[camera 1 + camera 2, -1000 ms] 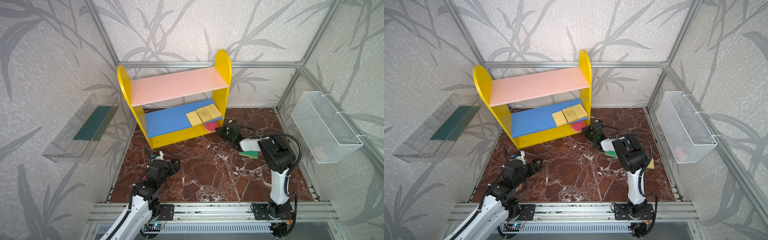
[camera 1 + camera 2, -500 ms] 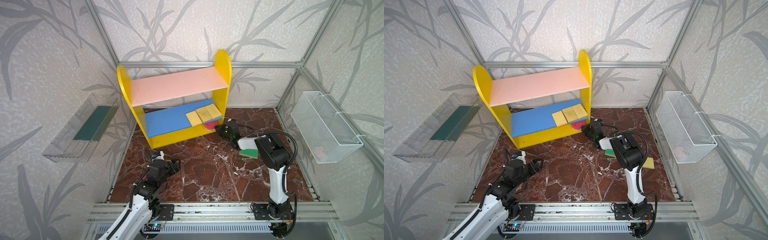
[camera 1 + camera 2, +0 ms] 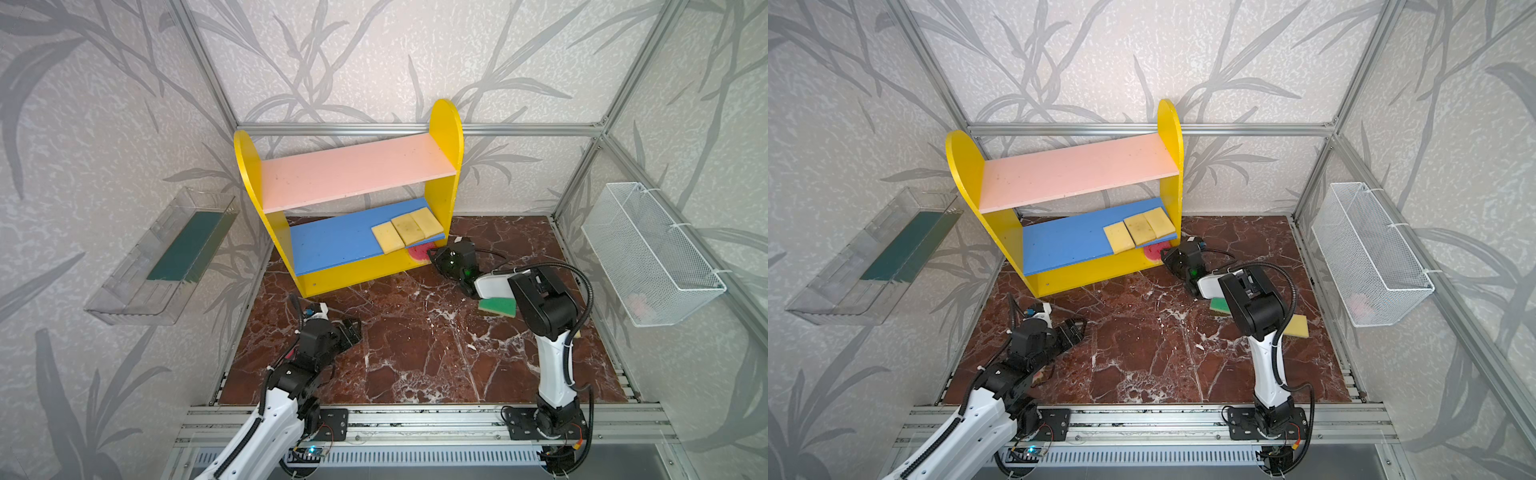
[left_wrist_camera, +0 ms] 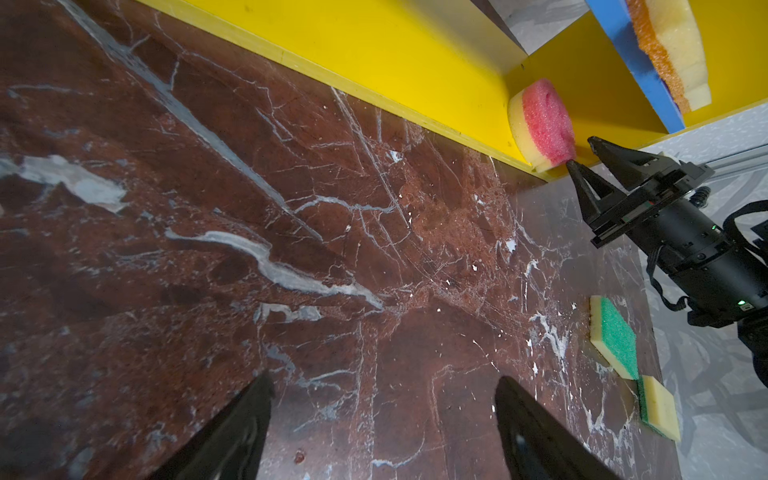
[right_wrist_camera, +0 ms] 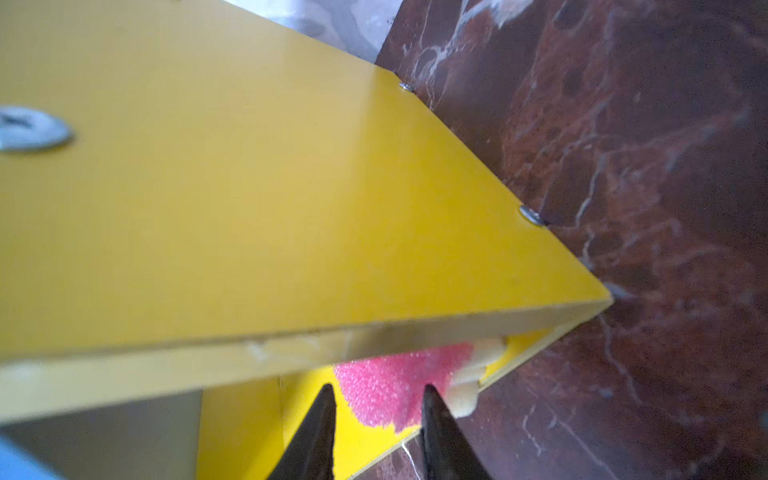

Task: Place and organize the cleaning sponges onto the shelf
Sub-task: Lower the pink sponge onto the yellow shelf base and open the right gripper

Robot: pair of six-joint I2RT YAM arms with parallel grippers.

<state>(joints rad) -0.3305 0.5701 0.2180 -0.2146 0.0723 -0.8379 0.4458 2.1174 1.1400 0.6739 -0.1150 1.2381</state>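
1. Right wrist view: my right gripper (image 5: 376, 409) stands parted, released, tips at the pink sponge (image 5: 390, 384) on the shelf (image 5: 249, 199) base.
2. Left gripper (image 4: 382, 415): wide apart, empty, over floor.
3. Three sponges (image 3: 407, 230) on the blue board; a green one (image 3: 496, 306) on the floor.

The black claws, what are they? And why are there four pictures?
They are the grabbing ends of two robot arms. Two pictures look down from above. The other two come from a camera on each arm's wrist. The right claw is open beside a round pink sponge, which sits on the bottom of the yellow shelf. Three yellow sponges lie on its blue board. A green-topped sponge and a yellow-topped sponge lie on the brown table. The left claw is open, holding nothing.
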